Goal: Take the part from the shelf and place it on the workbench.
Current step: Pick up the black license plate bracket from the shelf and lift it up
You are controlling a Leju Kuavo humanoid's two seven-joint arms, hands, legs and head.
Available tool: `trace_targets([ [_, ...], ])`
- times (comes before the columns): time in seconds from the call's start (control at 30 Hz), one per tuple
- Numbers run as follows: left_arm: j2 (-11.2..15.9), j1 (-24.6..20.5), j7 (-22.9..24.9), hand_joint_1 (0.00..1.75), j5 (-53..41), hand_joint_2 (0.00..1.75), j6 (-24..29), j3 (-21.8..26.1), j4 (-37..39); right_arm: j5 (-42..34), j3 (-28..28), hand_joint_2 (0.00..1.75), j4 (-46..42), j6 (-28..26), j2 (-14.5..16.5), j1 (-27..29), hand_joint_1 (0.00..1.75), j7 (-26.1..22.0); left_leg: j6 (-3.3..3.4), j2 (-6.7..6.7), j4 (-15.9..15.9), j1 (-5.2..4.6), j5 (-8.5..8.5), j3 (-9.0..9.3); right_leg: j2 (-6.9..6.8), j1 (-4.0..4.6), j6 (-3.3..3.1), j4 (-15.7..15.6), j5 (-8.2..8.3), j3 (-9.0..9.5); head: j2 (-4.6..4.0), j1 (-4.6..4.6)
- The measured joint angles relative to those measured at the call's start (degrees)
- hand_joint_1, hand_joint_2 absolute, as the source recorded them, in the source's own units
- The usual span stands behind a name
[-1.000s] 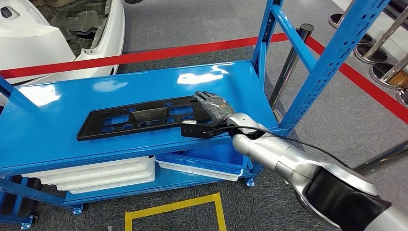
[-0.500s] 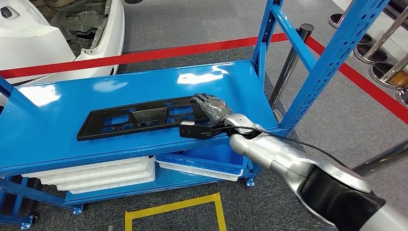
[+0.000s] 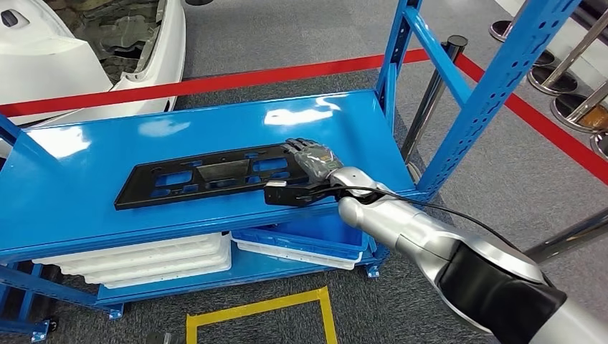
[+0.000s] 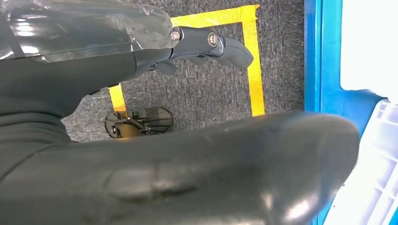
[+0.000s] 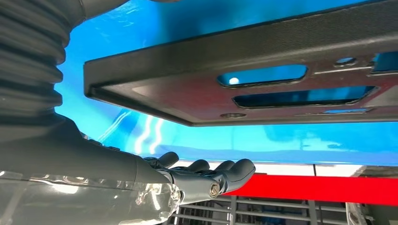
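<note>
While part (image 3: 215,174) lies flat on shelf (image 3: 86,208), right robot hand (image 3: 313,159) rests at its end.

The right arm (image 3: 430,240) reaches forward from the lower right of the head view, silver forearm extended and a dark cover on the upper arm. The right hand (image 3: 315,159) lies palm down, its fingers (image 5: 225,169) stretched out side by side, slightly curled at the tips and holding nothing. A black cable runs along the wrist. In the left wrist view, the left hand (image 4: 206,44) hangs pointing at the floor, fingers loosely apart, nothing held.
</note>
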Motion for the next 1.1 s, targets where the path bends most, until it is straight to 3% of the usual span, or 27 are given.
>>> trace_targets([
  [0.33, -0.2, -0.16, 0.24, 0.0, -0.64, 0.0, -0.02, 0.0, 0.0, 0.24, 0.24, 1.75, 1.96, -1.92, 1.5, -0.95, 0.0, -1.4, 0.0, 0.0, 0.0, 0.0, 0.0, 0.01, 0.01, 0.0, 0.0, 0.0, 0.0, 0.0, 0.0, 0.0],
  [0.5, -0.28, -0.18, 0.26, 0.0, -0.7, 0.0, -0.02, 0.0, 0.0, 0.79, 0.46, 1.75, 2.38, -2.45, 1.84, -1.05, 0.27, -1.89, 0.0, 0.0, 0.0, 0.0, 0.0, 0.02, 0.01, 0.0, 0.0, 0.0, 0.0, 0.0, 0.0, 0.0],
  [0.7, -0.5, -0.19, 0.26, 0.0, -0.7, 0.0, -0.02, 0.0, 0.0, 0.8, 0.52, 1.75, 2.72, -2.65, 2.05, -1.06, 0.41, -2.02, 0.0, 0.01, 0.0, 0.0, 0.0, 0.02, 0.01, 0.0, 0.0, 0.0, 0.0, 0.01, 0.0, 0.01],
  [0.77, -0.52, -0.19, 0.26, 0.0, -0.7, 0.0, -0.02, 0.0, 0.0, 0.8, 0.54, 1.75, 2.82, -2.66, 2.1, -1.06, 0.54, -2.05, 0.0, 0.01, 0.0, 0.0, 0.0, 0.02, 0.01, 0.0, 0.0, 0.0, 0.0, 0.01, 0.0, 0.0],
  [0.8, -0.53, -0.19, 0.26, 0.0, -0.7, 0.0, -0.02, 0.0, 0.0, 0.79, 0.55, 1.75, 2.9, -2.66, 2.14, -1.06, 0.7, -2.08, 0.0, 0.01, 0.0, 0.0, 0.0, 0.02, 0.01, 0.0, 0.0, 0.0, 0.0, 0.01, 0.0, 0.0],
  [0.9, -0.55, -0.19, 0.26, 0.0, -0.73, 0.0, -0.02, 0.0, 0.0, 0.68, 0.56, 1.75, 3.11, -2.66, 2.22, -1.05, 1.44, -2.27, 0.0, 0.01, 0.0, 0.0, 0.0, 0.02, 0.01, 0.0, 0.0, 0.0, 0.0, 0.0, 0.0, 0.0],
  [0.93, -0.55, -0.19, 0.26, 0.0, -0.74, 0.0, -0.02, 0.0, 0.0, 0.66, 0.56, 1.75, 3.17, -2.66, 2.23, -1.04, 1.53, -2.34, 0.0, 0.01, 0.0, 0.0, 0.0, 0.02, 0.01, 0.0, 0.0, 0.0, 0.0, 0.0, 0.0, 0.0],
  [1.0, -0.55, -0.19, 0.26, 0.0, -0.75, 0.0, -0.02, 0.0, 0.0, 0.65, 0.56, 1.75, 3.26, -2.7, 2.24, -1.0, 1.37, -2.4, 0.0, 0.01, 0.0, 0.0, 0.0, 0.02, 0.01, 0.0, 0.0, 0.0, 0.0, 0.0, 0.0, 0.0],
  [1.1, -0.55, -0.19, 0.26, 0.0, -0.8, 0.0, -0.03, 0.0, 0.0, 0.63, 0.56, 1.75, 3.39, -3.08, 2.28, -1.03, 0.96, -2.46, 0.0, 0.01, 0.0, 0.0, 0.0, 0.04, 0.01, 0.0, 0.0, 0.0, 0.0, 0.01, 0.0, 0.0],
])
